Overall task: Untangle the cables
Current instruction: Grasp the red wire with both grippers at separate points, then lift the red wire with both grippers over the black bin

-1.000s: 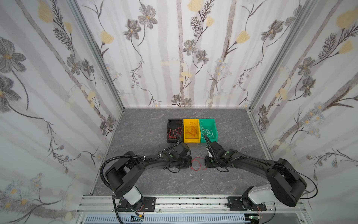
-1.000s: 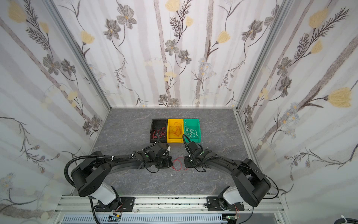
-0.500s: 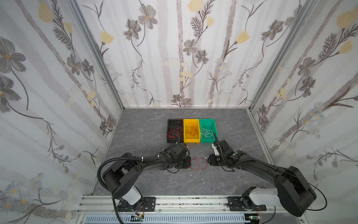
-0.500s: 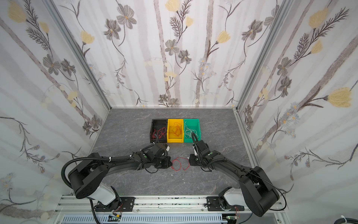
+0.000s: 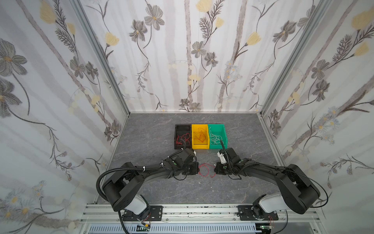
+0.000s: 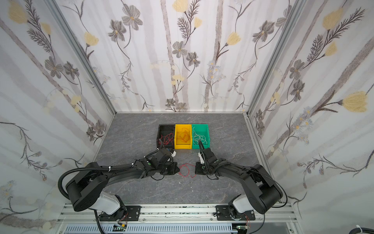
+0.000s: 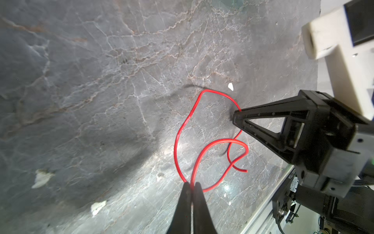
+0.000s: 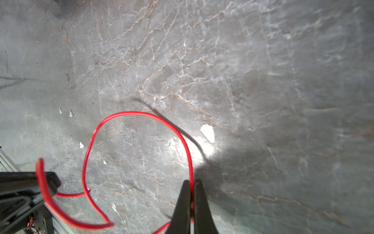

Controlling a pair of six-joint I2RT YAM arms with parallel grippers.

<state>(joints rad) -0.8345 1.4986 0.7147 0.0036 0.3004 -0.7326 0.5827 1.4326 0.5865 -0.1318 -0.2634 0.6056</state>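
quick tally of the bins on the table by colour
black bin: 1
yellow bin: 1
green bin: 1
total: 3

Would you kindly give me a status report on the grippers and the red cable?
Left gripper shut on red cable. Right gripper shut on it too. Loops cross between them. Nothing in the way.
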